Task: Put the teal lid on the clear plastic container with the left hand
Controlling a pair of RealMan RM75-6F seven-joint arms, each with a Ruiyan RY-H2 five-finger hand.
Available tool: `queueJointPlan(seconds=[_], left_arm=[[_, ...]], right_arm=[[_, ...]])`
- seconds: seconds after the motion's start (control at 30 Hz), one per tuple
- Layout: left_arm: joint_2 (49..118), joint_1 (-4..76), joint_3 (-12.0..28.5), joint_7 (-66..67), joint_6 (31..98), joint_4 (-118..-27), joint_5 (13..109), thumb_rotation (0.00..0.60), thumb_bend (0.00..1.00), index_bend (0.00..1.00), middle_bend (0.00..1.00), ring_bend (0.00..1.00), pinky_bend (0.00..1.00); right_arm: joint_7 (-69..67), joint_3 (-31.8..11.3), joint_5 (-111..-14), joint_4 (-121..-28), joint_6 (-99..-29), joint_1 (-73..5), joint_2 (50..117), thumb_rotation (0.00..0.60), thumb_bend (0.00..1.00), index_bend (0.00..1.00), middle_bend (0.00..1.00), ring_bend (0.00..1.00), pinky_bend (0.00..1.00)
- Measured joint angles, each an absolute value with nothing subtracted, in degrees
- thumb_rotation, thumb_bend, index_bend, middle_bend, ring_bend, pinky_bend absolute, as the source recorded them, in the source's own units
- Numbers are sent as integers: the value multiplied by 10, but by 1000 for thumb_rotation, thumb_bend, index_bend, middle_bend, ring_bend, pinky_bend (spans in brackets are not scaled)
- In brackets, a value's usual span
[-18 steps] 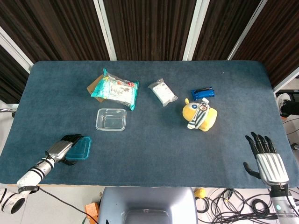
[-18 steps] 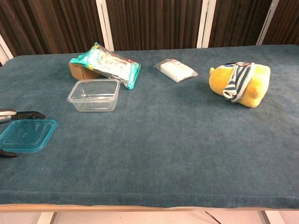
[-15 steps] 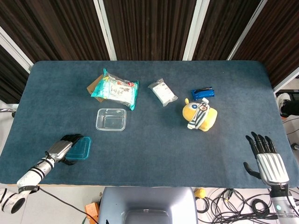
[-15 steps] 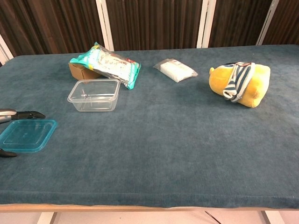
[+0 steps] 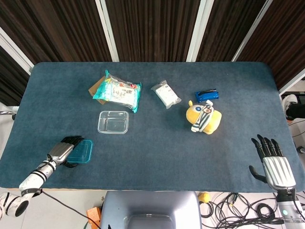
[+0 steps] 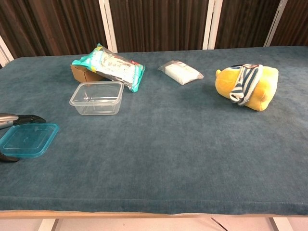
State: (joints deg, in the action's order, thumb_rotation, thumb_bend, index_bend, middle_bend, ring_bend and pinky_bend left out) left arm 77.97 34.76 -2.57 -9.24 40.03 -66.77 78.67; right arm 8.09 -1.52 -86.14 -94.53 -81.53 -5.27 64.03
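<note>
The left hand (image 5: pixel 63 150) has its fingers around the edges of the lid (image 5: pixel 80 150), and the box (image 5: pixel 113 121) sits further away and to its right.

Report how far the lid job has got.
Nothing is finished: the clear plastic container sits open and lidless on the table. In hand: the left hand is at the teal lid, fingers on either side of its left end, but whether it grips is unclear; the lid looks to lie on the cloth. Left: lift it, carry it to the container and seat it. The right hand is open, away.
</note>
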Motion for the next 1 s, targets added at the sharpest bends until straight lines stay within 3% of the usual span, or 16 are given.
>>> queueJointPlan(seconds=[0.13, 0.3, 0.53, 0.67, 1.0], left_arm=[[785, 346, -23, -70, 398, -664, 774, 600, 202, 46, 264, 329, 289], [795, 341, -22, -51, 401, -653, 764, 600, 212, 142, 468, 501, 392], [802, 336, -22, -47, 417, -644, 772, 600, 255, 488, 763, 748, 528], [799, 329, -18, -53, 452, -650, 783, 600, 272, 545, 821, 806, 580], [750, 317, 4, -70, 508, -715, 792, 600, 286, 571, 857, 840, 610]], right_arm=[[79, -15, -862, -944, -816, -52, 639, 600, 252, 0, 0, 0, 0], [80, -14, -862, -944, -816, -52, 640, 600, 252, 0, 0, 0, 0], [80, -15, -862, -944, -816, -51, 640, 600, 252, 0, 0, 0, 0], [79, -14, -862, -944, -816, -52, 640, 600, 252, 0, 0, 0, 0], [77, -12, -868, -945, -817, -51, 639, 600, 252, 0, 0, 0, 0]])
